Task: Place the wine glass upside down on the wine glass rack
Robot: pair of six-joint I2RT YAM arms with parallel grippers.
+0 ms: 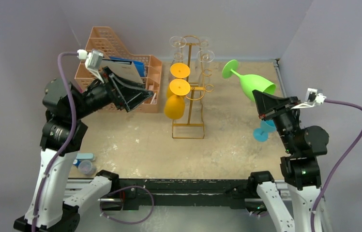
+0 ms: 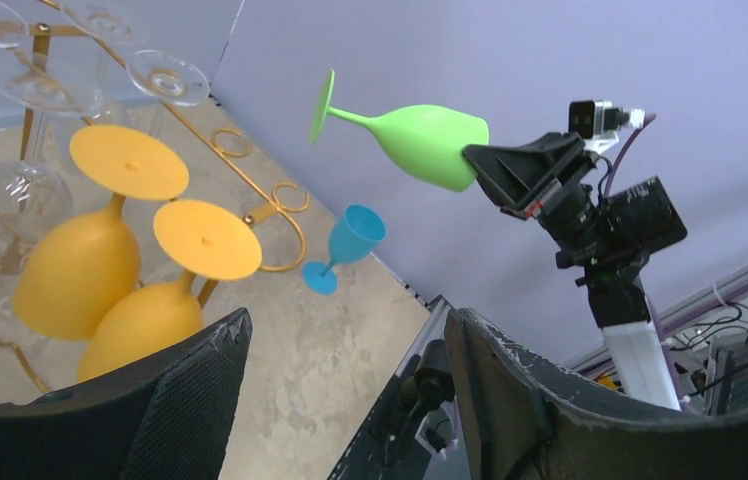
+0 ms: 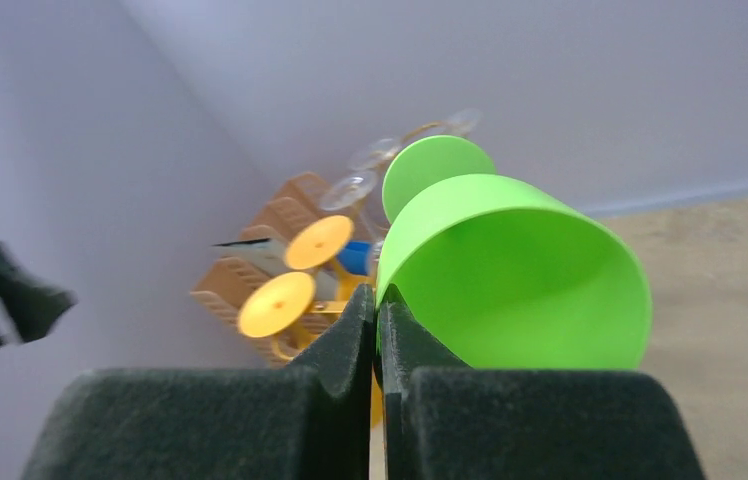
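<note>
Between right gripper (image 3: 378, 310) fingers, clamped by rim: wine glass (image 3: 520, 270), foot pointing toward wine glass rack (image 1: 189, 104); left gripper (image 2: 347, 335) spread apart.

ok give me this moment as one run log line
right fingers: shut on green wine glass rim, lifted, tilted | left fingers: open, empty | rack: two orange glasses hanging | blue glass: on table

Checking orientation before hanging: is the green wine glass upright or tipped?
The green wine glass is tipped sideways: right hand pinches its rim, stem roughly level.
</note>
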